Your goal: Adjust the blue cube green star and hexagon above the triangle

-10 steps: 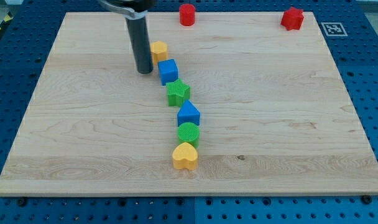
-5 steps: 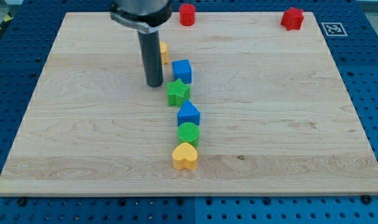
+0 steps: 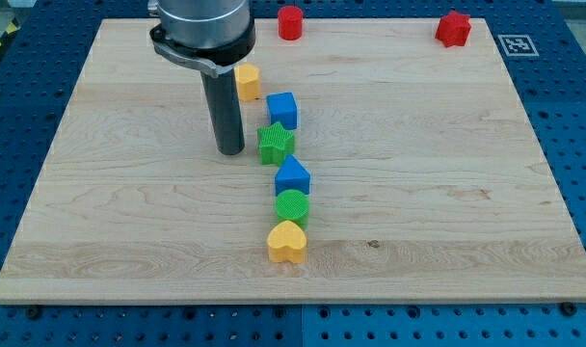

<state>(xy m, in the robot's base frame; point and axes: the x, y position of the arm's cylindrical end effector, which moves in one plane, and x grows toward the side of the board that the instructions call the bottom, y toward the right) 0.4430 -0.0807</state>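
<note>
Blue pegboard frames the wooden board point(image 3: 447, 193) I am working over, and a fiducial tag point(image 3: 514, 44) sits off its corner at two o'clock. I have no jaws to open or close: my arm ends in a plain dark rod, holding nothing, and my tip point(image 3: 231, 152) rests on the wood just at nine o'clock of the green star point(image 3: 276, 143), with a thin gap that I cannot confirm as contact.

From the star, the blue cube point(image 3: 282, 110) sits at twelve o'clock, close to it and shifted slightly toward the view's right. The yellow hexagon point(image 3: 247, 82) lies at eleven o'clock of the cube, apart from it and partly behind the rod.

At six o'clock of the star is the blue triangle point(image 3: 292, 176). Directly below that sits the green cylinder point(image 3: 292, 206), touching it, and then the yellow heart point(image 3: 287, 242) against the cylinder.

Two red blocks stand along the far edge, well apart from the column: a red cylinder point(image 3: 290, 21) at twelve o'clock and a red block point(image 3: 454, 28) of unclear shape near the tag.
</note>
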